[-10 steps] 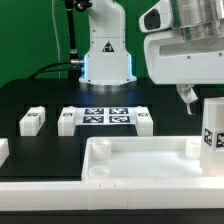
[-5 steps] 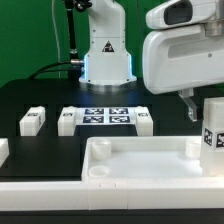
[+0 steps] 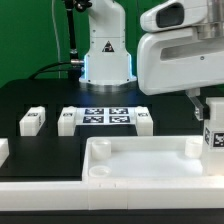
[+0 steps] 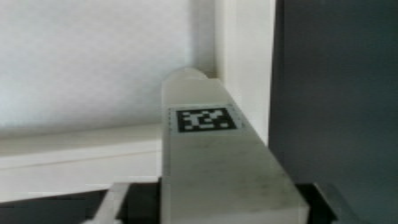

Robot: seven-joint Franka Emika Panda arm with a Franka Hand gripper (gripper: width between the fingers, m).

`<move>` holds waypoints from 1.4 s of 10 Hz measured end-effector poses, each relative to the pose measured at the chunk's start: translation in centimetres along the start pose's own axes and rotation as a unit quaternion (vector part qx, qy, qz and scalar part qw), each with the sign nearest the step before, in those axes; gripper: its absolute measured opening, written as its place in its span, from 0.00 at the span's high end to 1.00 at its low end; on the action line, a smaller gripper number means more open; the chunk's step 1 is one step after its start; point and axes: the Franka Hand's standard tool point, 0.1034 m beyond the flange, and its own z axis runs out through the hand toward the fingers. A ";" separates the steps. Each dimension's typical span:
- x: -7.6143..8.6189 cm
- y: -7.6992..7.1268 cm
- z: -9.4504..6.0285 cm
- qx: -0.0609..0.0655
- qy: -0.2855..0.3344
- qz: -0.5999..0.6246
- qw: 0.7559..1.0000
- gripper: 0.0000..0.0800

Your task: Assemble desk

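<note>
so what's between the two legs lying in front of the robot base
The marker board lies flat there, filling the stretch from the one leg to the other leg. Only the exterior view shows it.

Matt, seemingly plastic white slab (image 3: pixel 150 188)

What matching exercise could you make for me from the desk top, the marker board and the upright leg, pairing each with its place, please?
Things:
1. desk top
2. marker board
3. upright leg

Places:
A. between two lying legs
B. at the exterior view's right edge
C. foreground, nearest the camera

Pairs: 1-C; 2-A; 3-B
</note>
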 end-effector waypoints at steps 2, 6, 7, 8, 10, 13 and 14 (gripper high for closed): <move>0.2 0.1 -0.1 -0.001 0.005 0.110 0.994 0.62; -0.1 -0.6 0.0 0.001 -0.016 0.484 0.875 0.63; 0.0 -0.5 0.1 0.014 -0.022 0.547 0.837 0.63; -0.1 -0.4 0.1 0.010 -0.021 0.558 0.829 0.63; -0.2 -0.6 0.3 0.006 -0.021 0.600 0.800 0.63; 0.2 -0.5 0.4 0.029 -0.017 0.724 0.689 0.63; 0.3 -0.5 0.4 0.041 -0.015 0.761 0.647 0.63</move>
